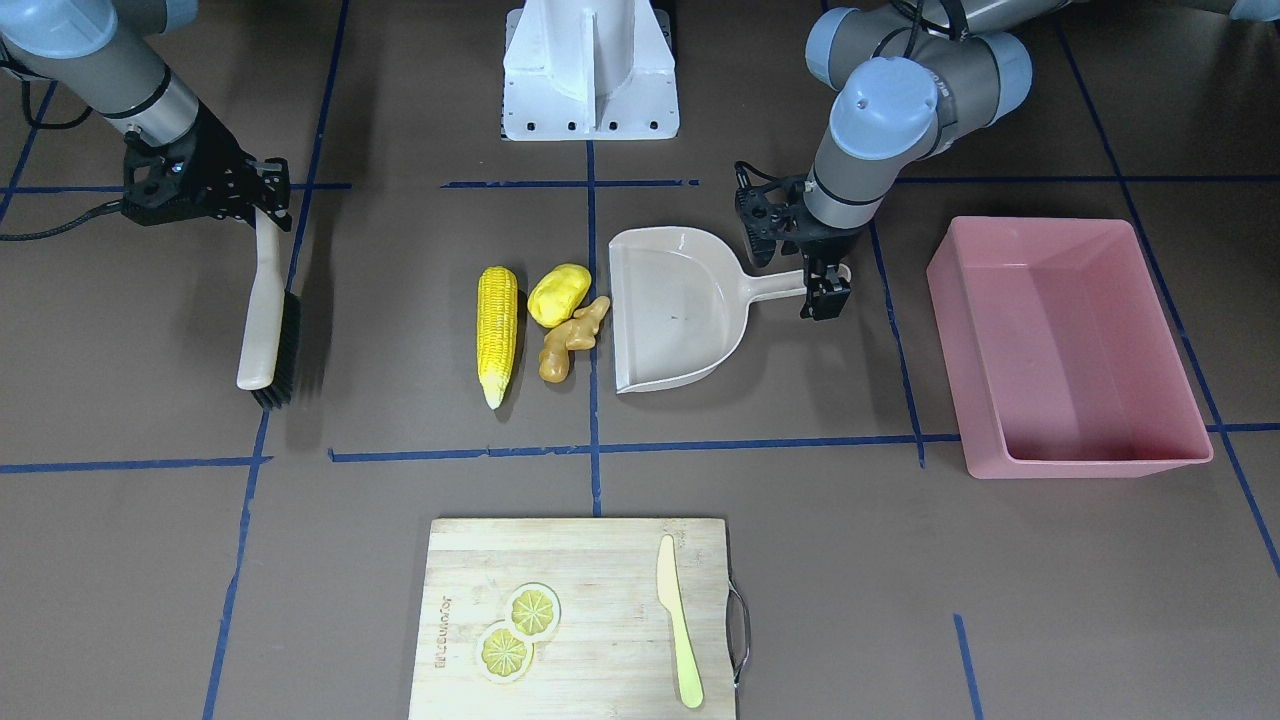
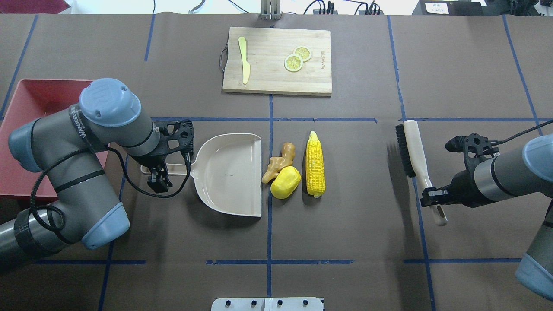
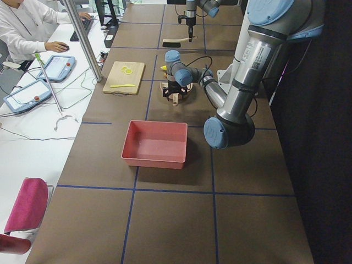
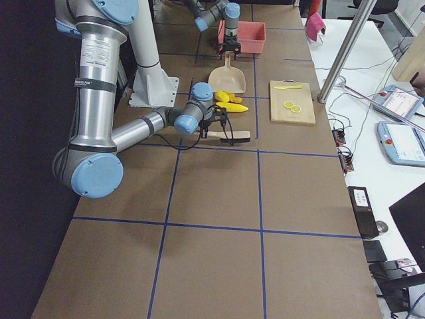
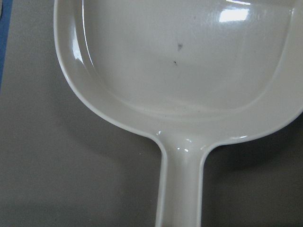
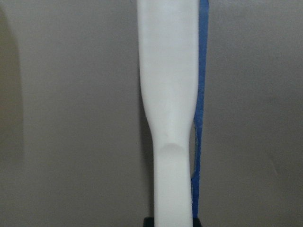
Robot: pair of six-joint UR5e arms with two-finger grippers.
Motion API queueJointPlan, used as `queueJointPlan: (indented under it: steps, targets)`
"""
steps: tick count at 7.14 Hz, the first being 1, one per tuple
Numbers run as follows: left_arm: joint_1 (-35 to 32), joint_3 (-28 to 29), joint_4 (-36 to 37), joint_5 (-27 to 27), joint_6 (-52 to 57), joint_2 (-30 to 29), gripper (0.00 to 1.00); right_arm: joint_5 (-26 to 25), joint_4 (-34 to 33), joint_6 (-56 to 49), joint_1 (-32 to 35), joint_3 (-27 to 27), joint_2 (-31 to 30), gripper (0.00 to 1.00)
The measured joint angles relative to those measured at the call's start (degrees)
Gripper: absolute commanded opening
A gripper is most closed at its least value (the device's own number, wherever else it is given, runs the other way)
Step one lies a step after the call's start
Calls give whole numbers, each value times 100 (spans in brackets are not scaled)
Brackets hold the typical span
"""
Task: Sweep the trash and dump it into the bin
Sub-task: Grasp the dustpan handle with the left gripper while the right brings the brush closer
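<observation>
The trash lies in a group at mid-table: a yellow corn cob (image 1: pixel 498 330) (image 2: pixel 315 164), a yellow potato-like lump (image 1: pixel 558 293) (image 2: pixel 285 182) and a tan ginger root (image 1: pixel 572 340) (image 2: pixel 278 164). A beige dustpan (image 1: pixel 675 310) (image 2: pixel 229 172) lies flat with its open edge next to the ginger. My left gripper (image 1: pixel 825 292) (image 2: pixel 157 175) is still open, closing over the dustpan's handle (image 5: pixel 182 189). My right gripper (image 1: pixel 262 200) (image 2: pixel 432 196) is shut on the handle of a brush (image 1: pixel 265 320) (image 2: pixel 414 147) (image 6: pixel 168 94), well clear of the corn. The pink bin (image 1: pixel 945 330) (image 2: pixel 30 97) stands beyond the dustpan, empty.
A wooden cutting board (image 1: pixel 600 560) (image 2: pixel 268 77) on the operators' side carries two lemon slices (image 1: pixel 518 628) and a yellow-green knife (image 1: pixel 680 630). The white robot base (image 1: pixel 590 70) stands at the robot's edge. Blue tape lines cross the brown table.
</observation>
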Motion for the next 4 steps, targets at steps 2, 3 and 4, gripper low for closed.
queueJointPlan:
  steps: [2, 3, 4]
  targets:
    - [143, 93, 15, 260, -26, -119, 52, -109, -69, 42, -145, 5, 123, 0]
    - [169, 154, 20, 335, -21, -182, 26, -153, -74, 125, -212, 5, 165, 0]
    - [178, 173, 25, 369, -5, -210, 8, -174, -76, 197, -261, 2, 207, 0]
